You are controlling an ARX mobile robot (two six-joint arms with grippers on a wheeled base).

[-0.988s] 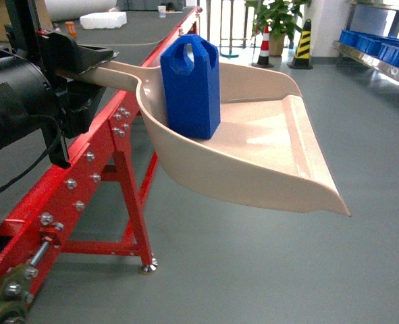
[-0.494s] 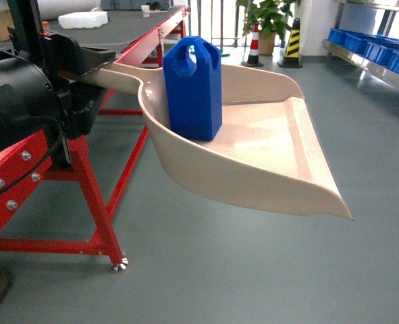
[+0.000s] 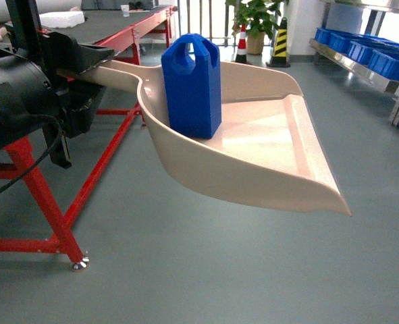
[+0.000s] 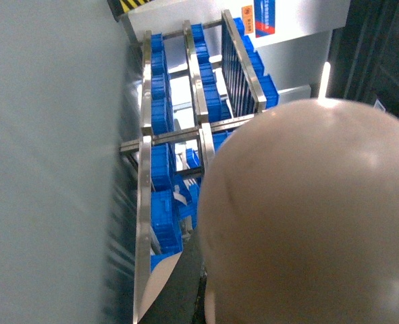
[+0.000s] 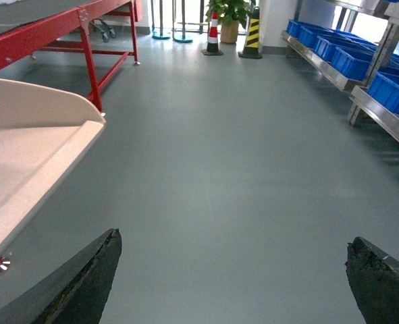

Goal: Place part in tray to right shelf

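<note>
A: Head view first. What's being carried?

B: The part (image 3: 192, 86) stands upright at the back of the tray (image 3: 273, 152), close to the curved rear rim. The tray is held out over the grey floor (image 3: 185, 270), its handle running into the left gripper (image 3: 77, 61) at the left edge. That gripper appears clamped on the handle, though the jaws themselves are mostly hidden. The right shelf (image 3: 361, 64) with blue crates (image 3: 388, 62) sits at the far right, well apart from the tray.

A: Left wrist view?

B: The tray's rounded underside (image 4: 307, 216) fills the lower right of it; beyond lie the steel rails of a shelf (image 4: 145, 142) and blue crates.

A: Right wrist view?

B: The right gripper (image 5: 233, 277) holds nothing, its jaws wide apart above bare floor. The tray's rim shows at left, the shelf at right.

A: So which step?

B: Transport, I'd judge: the part is loaded and not yet delivered. Next, the base must close on the shelf with the tray level, so the block doesn't topple or slide off the lip.
</note>
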